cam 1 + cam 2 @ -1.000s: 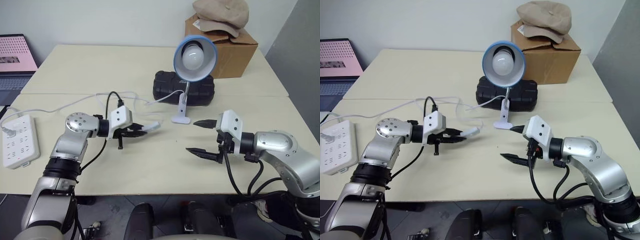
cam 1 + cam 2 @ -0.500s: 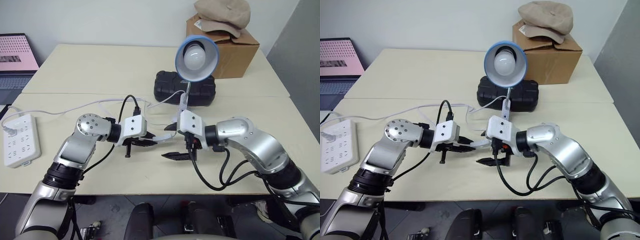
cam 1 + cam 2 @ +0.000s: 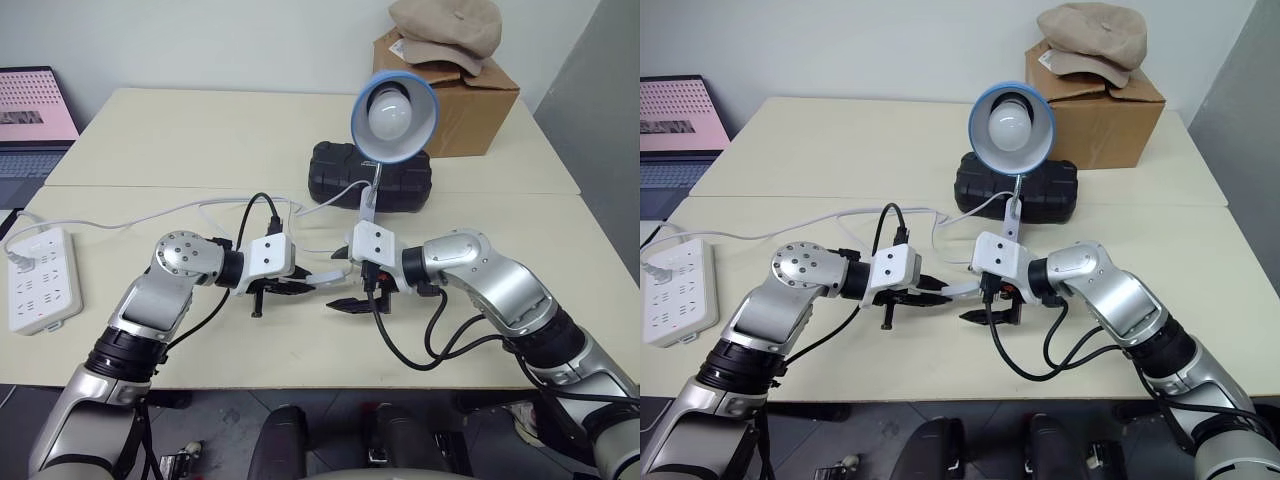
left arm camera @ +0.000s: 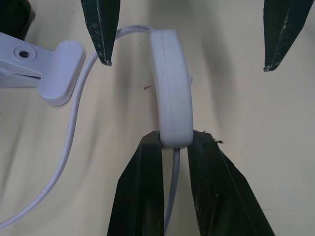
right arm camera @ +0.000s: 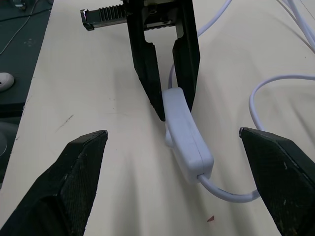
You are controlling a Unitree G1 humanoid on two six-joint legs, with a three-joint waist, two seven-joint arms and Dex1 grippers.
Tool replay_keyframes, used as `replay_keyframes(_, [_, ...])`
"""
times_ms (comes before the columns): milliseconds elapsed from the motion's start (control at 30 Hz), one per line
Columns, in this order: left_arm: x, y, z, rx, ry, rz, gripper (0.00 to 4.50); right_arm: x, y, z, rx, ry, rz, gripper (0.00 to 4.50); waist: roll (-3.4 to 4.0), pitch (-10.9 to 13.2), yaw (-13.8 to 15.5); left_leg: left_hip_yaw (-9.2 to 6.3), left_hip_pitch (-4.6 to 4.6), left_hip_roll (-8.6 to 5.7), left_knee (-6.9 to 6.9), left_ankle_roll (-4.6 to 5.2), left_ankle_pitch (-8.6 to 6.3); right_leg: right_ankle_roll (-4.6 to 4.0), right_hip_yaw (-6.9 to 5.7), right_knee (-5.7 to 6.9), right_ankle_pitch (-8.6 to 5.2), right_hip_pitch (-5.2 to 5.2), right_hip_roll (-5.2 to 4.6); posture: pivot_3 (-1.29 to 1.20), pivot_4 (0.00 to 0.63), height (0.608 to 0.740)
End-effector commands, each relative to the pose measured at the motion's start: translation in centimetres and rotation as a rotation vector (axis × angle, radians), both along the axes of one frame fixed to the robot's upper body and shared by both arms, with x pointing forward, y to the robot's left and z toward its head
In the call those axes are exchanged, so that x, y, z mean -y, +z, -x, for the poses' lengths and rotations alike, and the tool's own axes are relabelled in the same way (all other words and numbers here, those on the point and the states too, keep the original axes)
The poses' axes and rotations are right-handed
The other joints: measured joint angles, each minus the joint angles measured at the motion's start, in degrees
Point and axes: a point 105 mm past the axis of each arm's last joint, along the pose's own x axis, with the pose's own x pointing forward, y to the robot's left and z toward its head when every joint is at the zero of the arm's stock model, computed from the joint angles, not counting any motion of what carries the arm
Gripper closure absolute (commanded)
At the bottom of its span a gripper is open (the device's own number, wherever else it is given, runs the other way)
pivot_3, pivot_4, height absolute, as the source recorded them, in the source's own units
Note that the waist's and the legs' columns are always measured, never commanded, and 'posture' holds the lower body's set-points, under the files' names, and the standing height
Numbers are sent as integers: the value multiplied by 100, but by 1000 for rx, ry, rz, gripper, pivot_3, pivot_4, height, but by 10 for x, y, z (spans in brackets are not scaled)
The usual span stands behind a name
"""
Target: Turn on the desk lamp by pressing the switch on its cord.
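Left gripper (image 4: pixel 174 142) clamped on near end of switch (image 4: pixel 171 88), holding it raised and steady, presumably for pressing. Right gripper (image 5: pixel 177 140) fully open, empty, fingers straddling switch. Cord (image 3: pixel 190 207) trails left toward power strip (image 3: pixel 38 278). Desk lamp (image 3: pixel 392 105) unlit, just beyond. Surface: cream table (image 3: pixel 200 130); cardboard box (image 3: pixel 470 100) far right, laptop (image 3: pixel 35 110) far left.

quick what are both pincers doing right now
Left pincer: shut on one end of the switch.
Right pincer: open wide, one finger either side of the switch, holding nothing.
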Motion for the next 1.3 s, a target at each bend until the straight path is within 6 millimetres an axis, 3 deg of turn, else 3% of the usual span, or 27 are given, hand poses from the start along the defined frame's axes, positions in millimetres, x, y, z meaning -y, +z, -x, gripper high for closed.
replay_keyframes(33, [3,13,2,65,-28,11,4117,-3,7,-3,37,4,-13,480,0,0,0,0,0,0,0,0,0,0,0,0,0,0,0,0,150,740])
replay_keyframes(167, [5,14,3,72,-29,20,4117,-2,4,-6,41,-9,1,1573,0,0,0,1,0,0,0,0,0,0,0,0,0,0,0,0,150,740])
replay_keyframes(467, [7,15,2,86,-36,19,4117,-1,1,-7,67,1,17,3526,0,0,0,1,0,0,0,0,0,0,0,1,0,0,0,0,150,740])
replay_keyframes(600, [7,16,2,88,-35,21,4118,-2,4,-7,73,7,8,3901,0,0,0,1,0,0,0,0,0,0,0,1,0,0,0,0,150,740])
replay_keyframes(767, [7,15,1,91,-37,18,4118,-4,7,-6,73,16,-16,3975,0,0,0,1,0,0,0,0,0,0,0,1,0,0,0,0,150,740])
replay_keyframes(833, [7,15,2,92,-41,12,4118,-4,8,-6,76,22,-29,3975,0,0,0,1,0,0,0,0,0,0,0,1,0,0,0,0,150,740])
replay_keyframes(1033, [3,11,1,99,-47,-25,4118,-5,14,-1,74,45,-77,2237,0,0,1,1,1,0,0,0,0,0,0,1,0,0,0,0,150,740])
replay_keyframes(1300, [-4,4,-12,116,-1,-68,4118,7,23,1,121,23,-77,561,0,0,3,0,1,-1,0,0,0,0,-1,2,0,0,0,0,150,740])
